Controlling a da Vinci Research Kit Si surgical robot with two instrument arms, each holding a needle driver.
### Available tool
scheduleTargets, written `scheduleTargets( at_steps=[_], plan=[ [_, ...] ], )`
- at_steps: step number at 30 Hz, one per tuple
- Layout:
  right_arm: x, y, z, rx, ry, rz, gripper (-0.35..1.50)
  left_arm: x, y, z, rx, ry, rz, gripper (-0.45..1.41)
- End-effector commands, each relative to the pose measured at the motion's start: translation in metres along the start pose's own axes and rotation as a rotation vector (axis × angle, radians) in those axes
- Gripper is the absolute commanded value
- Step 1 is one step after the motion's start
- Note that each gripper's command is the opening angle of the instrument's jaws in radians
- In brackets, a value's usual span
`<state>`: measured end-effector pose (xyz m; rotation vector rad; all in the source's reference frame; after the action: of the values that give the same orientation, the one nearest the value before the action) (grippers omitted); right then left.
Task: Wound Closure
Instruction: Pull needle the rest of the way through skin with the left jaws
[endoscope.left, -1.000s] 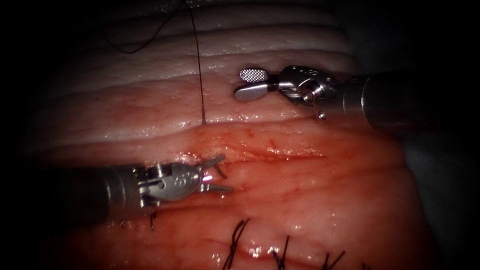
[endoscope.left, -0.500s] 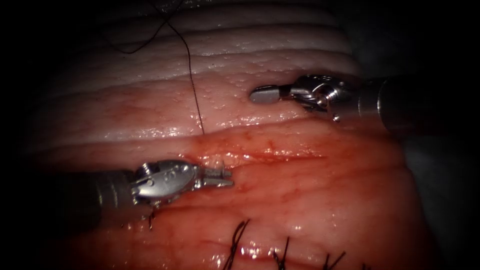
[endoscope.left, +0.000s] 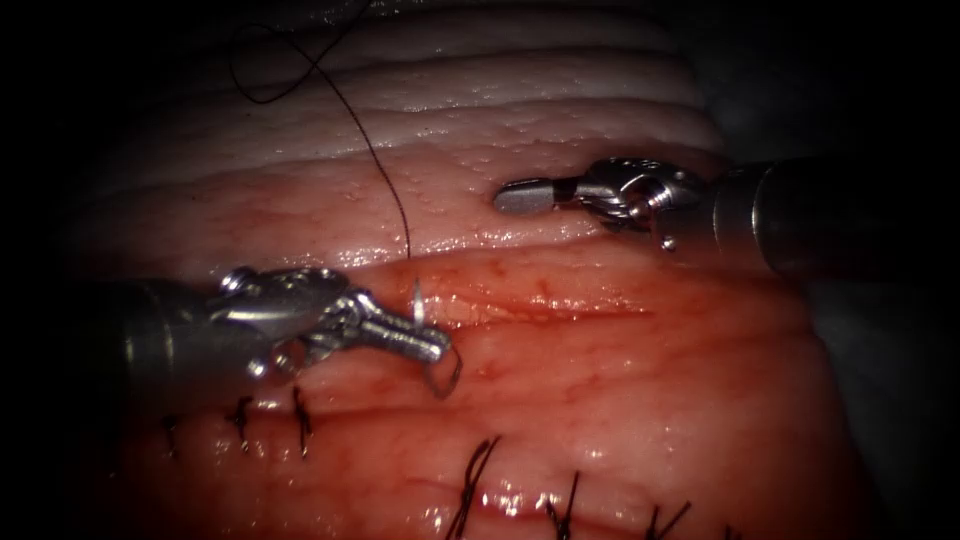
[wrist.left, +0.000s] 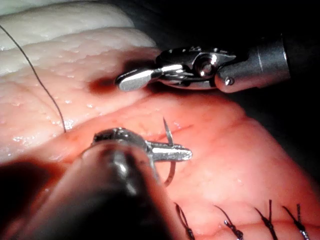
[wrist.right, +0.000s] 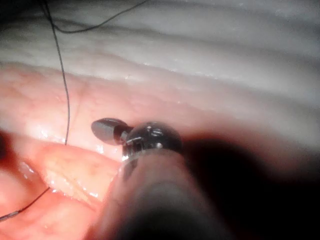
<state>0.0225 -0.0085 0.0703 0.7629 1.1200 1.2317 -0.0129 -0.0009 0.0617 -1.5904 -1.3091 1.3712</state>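
A: What does the left tool (endoscope.left: 425, 345) hold?
B: The needle (endoscope.left: 420, 305), jaws pinched mid-curve; its point stands clear above the cut (endoscope.left: 540, 310), its other end curving near the tissue (endoscope.left: 620, 400).
A: The right tool (endoscope.left: 525, 195)?
B: Jaws pressed together, holding nothing, far of the cut.
A: The left wrist view?
B: It shows the needle (wrist.left: 168, 134) tip bare. The thread (endoscope.left: 385, 180) enters the tissue at the cut's far edge; stitches (endoscope.left: 560, 505) lie nearer.

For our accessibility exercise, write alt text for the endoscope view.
The left arm's pincer is shut on the curved needle, whose tip stands up above the cut in the tissue. The right arm's pincer is shut, holding nothing, over pale tissue, and thread runs upward from the cut.
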Motion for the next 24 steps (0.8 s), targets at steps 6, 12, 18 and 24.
scheduleTargets(
  at_steps=[6,12,18,24],
  plan=[
    [-0.0008,0.0008,0.0010,0.006,-0.016,-0.014,0.02,0.0035,0.0020,0.0000,0.182,-0.020,0.426,-0.45],
    [-0.0010,0.0010,0.0011,0.011,-0.021,-0.018,-0.03,0.0083,0.0038,-0.0002,0.309,-0.052,0.696,-0.45],
    [-0.0010,0.0010,0.0010,0.012,-0.022,-0.019,-0.10,0.0122,0.0030,-0.0010,0.441,-0.091,0.823,-0.45],
    [-0.0011,0.0009,0.0009,0.017,-0.029,-0.001,-0.18,0.0133,0.0025,-0.0010,0.498,-0.077,0.873,-0.45]
  ],
)
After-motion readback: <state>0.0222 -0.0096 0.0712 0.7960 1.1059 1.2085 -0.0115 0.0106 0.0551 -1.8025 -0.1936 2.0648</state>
